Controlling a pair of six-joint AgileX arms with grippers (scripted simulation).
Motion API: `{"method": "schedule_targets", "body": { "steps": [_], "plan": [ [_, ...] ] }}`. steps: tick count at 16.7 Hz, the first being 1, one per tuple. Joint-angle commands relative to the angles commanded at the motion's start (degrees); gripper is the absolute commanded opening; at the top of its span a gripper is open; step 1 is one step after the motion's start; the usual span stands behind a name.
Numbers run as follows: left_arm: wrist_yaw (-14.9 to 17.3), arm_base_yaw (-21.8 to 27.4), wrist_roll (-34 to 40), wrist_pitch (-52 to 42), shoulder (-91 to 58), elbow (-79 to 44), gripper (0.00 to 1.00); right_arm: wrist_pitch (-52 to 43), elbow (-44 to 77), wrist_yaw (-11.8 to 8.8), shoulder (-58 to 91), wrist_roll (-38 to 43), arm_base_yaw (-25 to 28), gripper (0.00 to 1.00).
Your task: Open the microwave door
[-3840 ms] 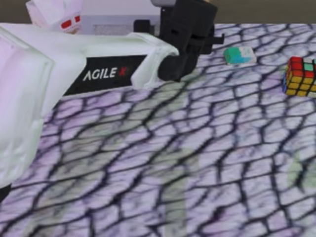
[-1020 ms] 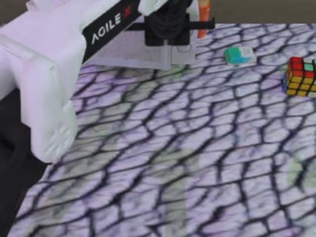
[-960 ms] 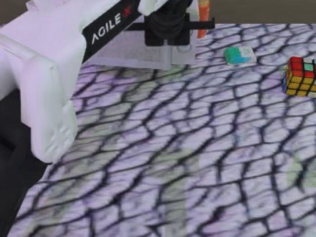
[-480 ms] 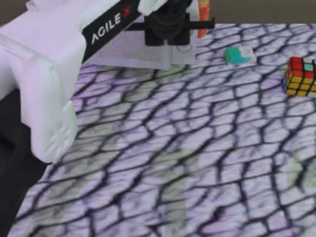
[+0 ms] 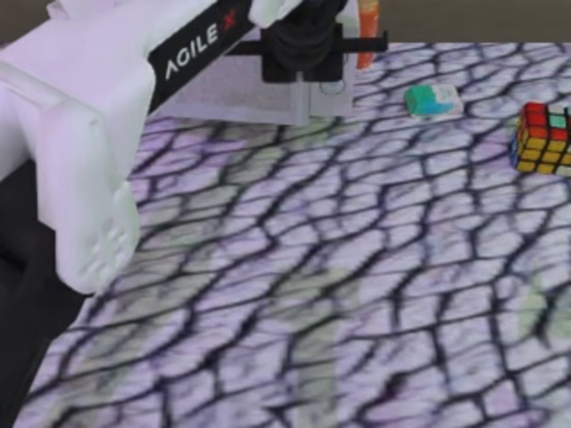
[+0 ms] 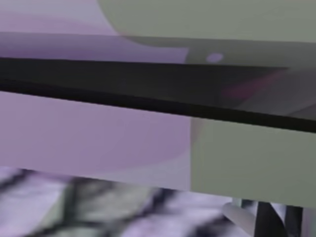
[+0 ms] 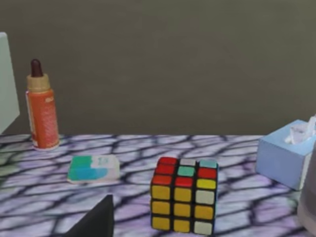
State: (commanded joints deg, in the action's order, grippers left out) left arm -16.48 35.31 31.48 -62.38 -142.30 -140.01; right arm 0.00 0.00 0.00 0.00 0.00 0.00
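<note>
The white microwave (image 5: 332, 96) stands at the back of the table, left of centre, with a round knob showing on its right panel. Its door (image 5: 234, 94), a pale panel with a speckled window, faces the front. My left arm reaches across from the left, and my left gripper (image 5: 303, 49) hangs black over the microwave's top front edge, just above the door's right end. In the left wrist view a pale panel (image 6: 94, 133) fills the frame very close, with a dark slit (image 6: 148, 89) running above it. How far the door stands open is not visible.
An orange dropper bottle (image 5: 368, 36) stands just right of the microwave. A small teal and white pad (image 5: 433, 100) and a colour cube (image 5: 542, 138) lie to the right. The right wrist view shows a blue tissue box (image 7: 286, 155) and a dark part of my right gripper (image 7: 98, 219).
Since 3.8 s ago my left arm has swung toward the back, carrying the gripper up to the microwave's front and uncovering the door. Over the last second nothing has visibly moved.
</note>
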Motion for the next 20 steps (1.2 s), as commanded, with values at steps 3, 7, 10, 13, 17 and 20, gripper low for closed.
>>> {"method": "schedule_targets", "body": {
  "steps": [3, 7, 10, 13, 17, 20],
  "plan": [
    [0.1, -0.3, -1.0, 1.7, 1.9, 2.4, 0.00, 0.0, 0.0, 0.0, 0.0, 0.0, 0.0, 1.00],
    [1.5, -0.7, -4.2, 6.3, 6.9, 11.9, 0.00, 0.0, 0.0, 0.0, 0.0, 0.0, 0.0, 1.00],
    [2.3, -0.8, -5.7, 8.3, 8.9, 15.5, 0.00, 0.0, 0.0, 0.0, 0.0, 0.0, 0.0, 1.00],
    [2.3, -0.8, -5.7, 8.3, 9.0, 15.5, 0.00, 0.0, 0.0, 0.0, 0.0, 0.0, 0.0, 1.00],
    [2.3, -0.8, -5.7, 8.3, 9.0, 15.5, 0.00, 0.0, 0.0, 0.0, 0.0, 0.0, 0.0, 1.00],
    [2.3, -0.8, -5.7, 8.3, 9.0, 15.5, 0.00, 0.0, 0.0, 0.0, 0.0, 0.0, 0.0, 1.00]
  ]
}}
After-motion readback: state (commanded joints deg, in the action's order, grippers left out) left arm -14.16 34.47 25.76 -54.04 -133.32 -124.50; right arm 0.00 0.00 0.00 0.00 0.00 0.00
